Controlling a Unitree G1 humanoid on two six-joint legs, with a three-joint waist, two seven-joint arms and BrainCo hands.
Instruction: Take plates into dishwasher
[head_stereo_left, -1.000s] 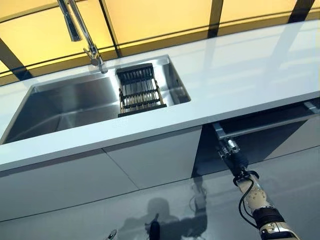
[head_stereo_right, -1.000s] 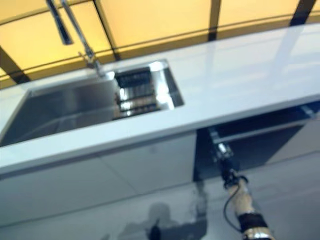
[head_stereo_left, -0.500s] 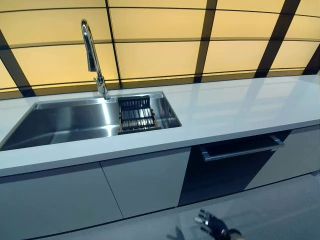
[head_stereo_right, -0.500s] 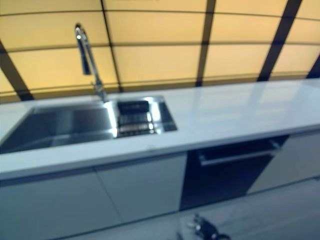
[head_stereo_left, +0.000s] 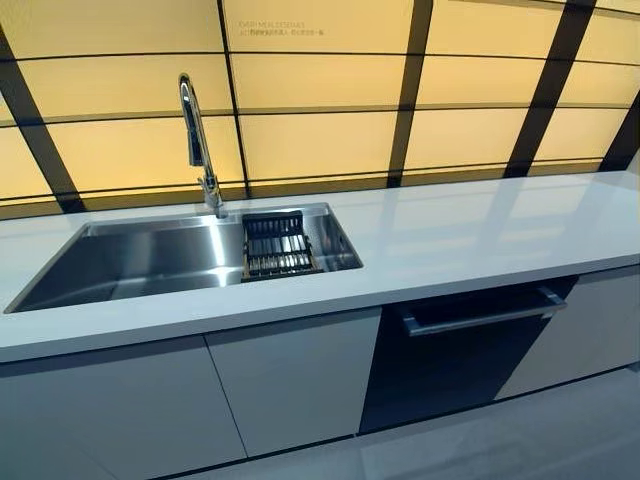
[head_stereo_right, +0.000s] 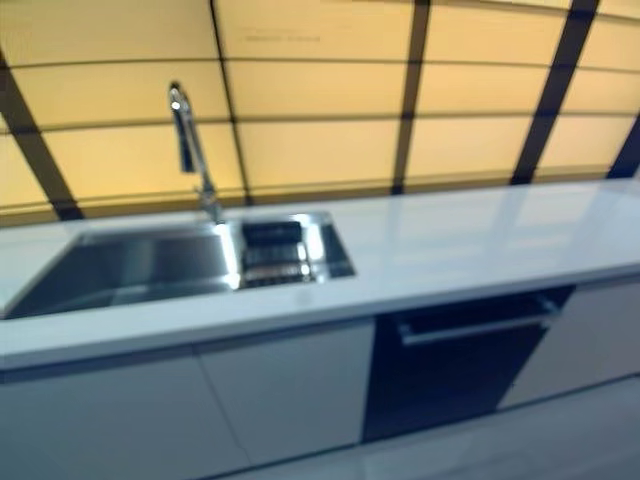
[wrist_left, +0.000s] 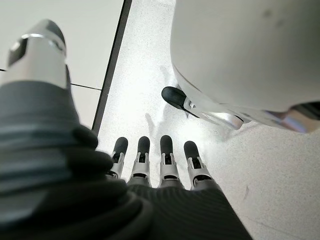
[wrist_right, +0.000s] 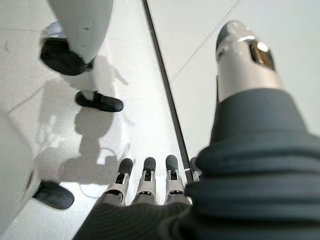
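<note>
From the head camera I see a long white countertop (head_stereo_left: 470, 230) running across the scene, with a steel sink (head_stereo_left: 150, 260) set into its left part and a tall chrome faucet (head_stereo_left: 198, 140) standing at the sink's far edge. At the right end of the sink sits a dark dish rack (head_stereo_left: 277, 245), and I cannot tell whether any plates stand in it. Further right, under the counter, the dark-fronted dishwasher (head_stereo_left: 450, 350) sits with its door shut, its bar handle (head_stereo_left: 480, 315) showing just below the counter edge; pale cabinet doors (head_stereo_left: 290, 385) flank it on the left. Neither hand shows in the head views. In its wrist view my left hand (wrist_left: 155, 167) hangs over the pale floor (wrist_left: 150, 75), fingers straight and relaxed, holding nothing. My right hand (wrist_right: 150, 187) is the same in its own wrist view, fingers extended and empty. Both are well apart from the rack and the dishwasher.
</note>
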